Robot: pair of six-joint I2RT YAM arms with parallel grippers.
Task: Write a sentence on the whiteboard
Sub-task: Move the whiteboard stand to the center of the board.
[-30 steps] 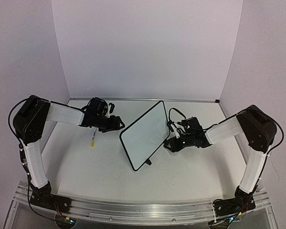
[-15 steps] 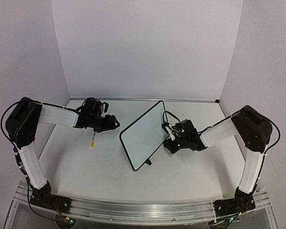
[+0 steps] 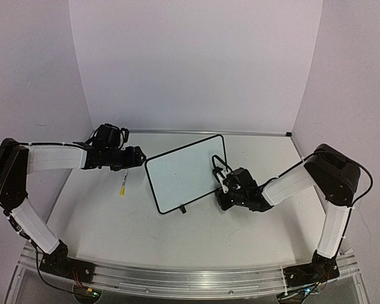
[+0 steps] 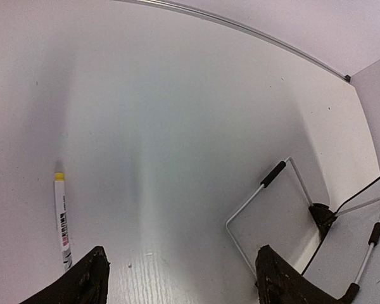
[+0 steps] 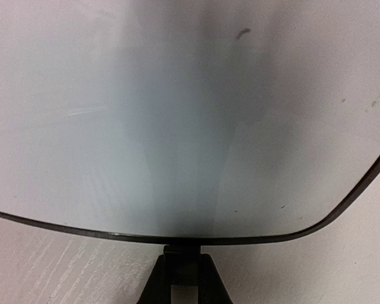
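Note:
The whiteboard stands tilted at the table's middle, its white face blank; no sentence shows on it. My right gripper is at its right lower edge. In the right wrist view the board face fills the frame, and my right gripper is shut on the black clip foot at the frame's edge. My left gripper is open and empty, left of the board and apart from it. In the left wrist view its fingers are spread wide, and the board's thin frame shows at lower right.
A white marker with a yellow cap lies on the table left of the board, below my left gripper; it also shows in the left wrist view. White walls close the back and both sides.
The right gripper has moved left and nearer, swinging the board so that its face turns more toward the camera. The left arm has drawn back to the left.

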